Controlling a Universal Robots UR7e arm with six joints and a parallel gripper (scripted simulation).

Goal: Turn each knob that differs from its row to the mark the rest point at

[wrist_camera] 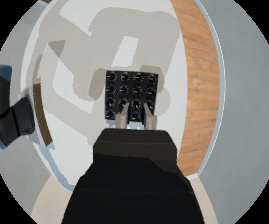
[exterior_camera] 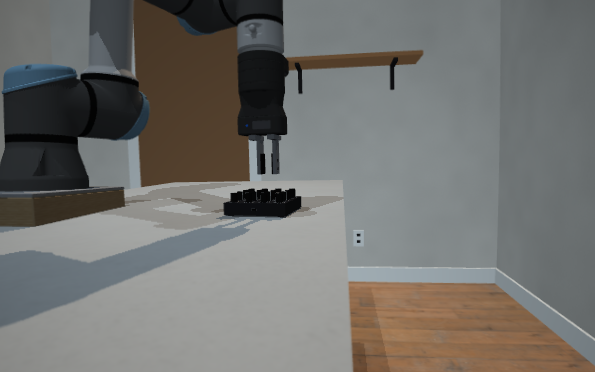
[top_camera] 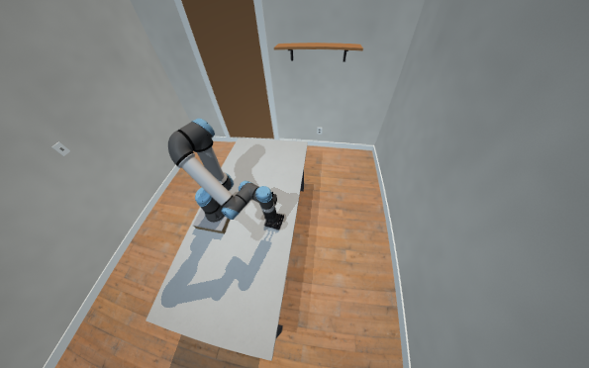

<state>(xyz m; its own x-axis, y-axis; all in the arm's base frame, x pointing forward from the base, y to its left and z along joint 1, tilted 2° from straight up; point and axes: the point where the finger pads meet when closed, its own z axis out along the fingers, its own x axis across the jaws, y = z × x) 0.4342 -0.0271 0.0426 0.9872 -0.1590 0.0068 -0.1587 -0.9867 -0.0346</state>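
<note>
A robot arm [top_camera: 206, 178] [exterior_camera: 261, 75] reaches over a long pale table [top_camera: 225, 317] [exterior_camera: 247, 300] [wrist_camera: 80, 165], its gripper [top_camera: 274, 223] [exterior_camera: 268, 172] [wrist_camera: 136, 109] pointing straight down above a black knob box [exterior_camera: 254, 208] [wrist_camera: 131, 98]. The two slim fingers stand partly open, parallel and a modest gap apart, with only air between their tips and nothing in their hold. In the exterior view the tips hang just above the knobs [exterior_camera: 264, 195] [wrist_camera: 124, 90], touching none of them.

The box sits flat on the table near its long edge, well apart from the arm's wood-sided base block [top_camera: 199, 228] [exterior_camera: 74, 209] [wrist_camera: 43, 115]. A small socket [exterior_camera: 253, 209] shows on the side facing the exterior camera. From the wrist, the knobs line up four by four; the fingers cover part of the rows closest to the gripper's body. The white lines and printed names are too small to read, so where each knob points cannot be told.

Shadows of the arm fall across the tabletop, one long and bluish, others softer and brownish around the box. Beyond the table, a wooden shelf [top_camera: 319, 46] [exterior_camera: 357, 59] hangs on black brackets beside a tall brown door [top_camera: 235, 69] [exterior_camera: 192, 110], above a wall outlet [top_camera: 319, 131] [exterior_camera: 358, 238]. Wood planks [top_camera: 348, 247] [exterior_camera: 442, 320] [wrist_camera: 203, 60] cover the floor.
</note>
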